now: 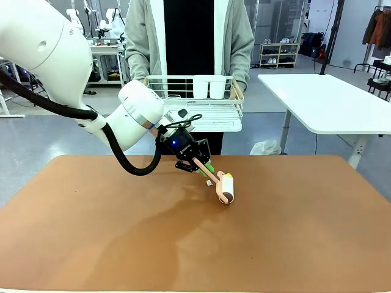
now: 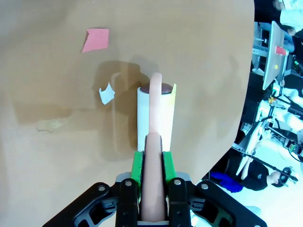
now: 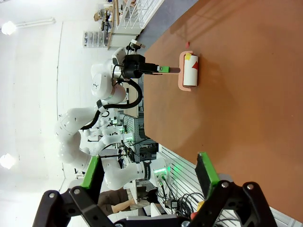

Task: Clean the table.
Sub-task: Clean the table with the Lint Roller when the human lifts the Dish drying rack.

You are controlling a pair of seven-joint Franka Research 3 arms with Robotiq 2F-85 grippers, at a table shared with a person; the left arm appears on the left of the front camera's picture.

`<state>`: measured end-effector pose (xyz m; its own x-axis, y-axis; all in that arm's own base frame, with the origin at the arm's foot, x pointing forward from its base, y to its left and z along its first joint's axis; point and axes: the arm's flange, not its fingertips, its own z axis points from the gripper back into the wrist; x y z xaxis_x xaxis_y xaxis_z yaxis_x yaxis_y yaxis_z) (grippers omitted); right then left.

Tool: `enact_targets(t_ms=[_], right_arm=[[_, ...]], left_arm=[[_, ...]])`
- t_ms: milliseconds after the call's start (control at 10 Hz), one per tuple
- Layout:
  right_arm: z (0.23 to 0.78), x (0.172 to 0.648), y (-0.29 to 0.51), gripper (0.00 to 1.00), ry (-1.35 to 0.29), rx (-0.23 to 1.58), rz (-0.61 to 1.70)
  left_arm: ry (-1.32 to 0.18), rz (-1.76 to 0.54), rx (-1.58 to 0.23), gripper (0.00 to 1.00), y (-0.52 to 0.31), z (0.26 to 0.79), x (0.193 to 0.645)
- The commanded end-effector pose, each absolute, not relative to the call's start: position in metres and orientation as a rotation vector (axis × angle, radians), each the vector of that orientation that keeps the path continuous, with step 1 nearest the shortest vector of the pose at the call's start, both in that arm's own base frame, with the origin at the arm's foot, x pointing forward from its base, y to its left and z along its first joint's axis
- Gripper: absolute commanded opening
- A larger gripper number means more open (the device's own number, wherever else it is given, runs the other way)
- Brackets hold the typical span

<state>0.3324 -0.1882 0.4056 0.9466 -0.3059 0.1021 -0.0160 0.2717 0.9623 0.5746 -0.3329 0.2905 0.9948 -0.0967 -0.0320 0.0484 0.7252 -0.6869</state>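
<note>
Now the left gripper holds a lint roller on the table

One large reddish-brown table [image 1: 305, 232] takes the whole near part of the front view. One smaller white table [image 1: 330, 101] stands behind it on the far right, cut off by the picture edge. One white arm [image 1: 55, 49] comes in from the left and bends down toward the middle of the brown top. One person [image 1: 189, 36] stands at the far side, holding one white wire rack [image 1: 235, 107] with two white cups [image 1: 209, 86] inside; the arm hides the rack's left end.

The left gripper [image 1: 204, 165] is clamped on the pink handle of one lint roller [image 1: 226, 188], tilted down to the right, and the white roll lies on the table a little right of centre. The right gripper [image 3: 149, 165] is out of the front view with its two fingers spread wide and nothing between them.

Three small paper scraps lie on the top beside the roll: one pink [image 2: 96, 39], one white [image 2: 107, 93] and one pale [image 2: 51, 124], hard to make out. A yellow bit [image 2: 173, 94] sticks on the roll.
</note>
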Motion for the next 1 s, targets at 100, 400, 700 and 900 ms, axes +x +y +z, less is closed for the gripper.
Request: enact_targets(t_ms=[100, 400, 700, 900], right_arm=[[0.407, 0.331, -0.188, 1.0, -0.311, 1.298, -0.184], [0.407, 0.331, -0.188, 1.0, -0.311, 1.298, -0.184], [0.407, 0.331, -0.188, 1.0, -0.311, 1.298, -0.184], [0.407, 0.331, -0.188, 1.0, -0.311, 1.298, -0.184]], left_arm=[[0.001, -0.062, -0.711, 0.21, -0.346, 0.281, 0.578], [-0.047, -0.097, -0.74, 0.21, -0.351, 0.316, 0.573], [-0.154, -0.153, -0.753, 0.21, -0.336, 0.374, 0.559], [-0.1, -0.171, -0.768, 0.21, -0.315, 0.386, 0.56]])
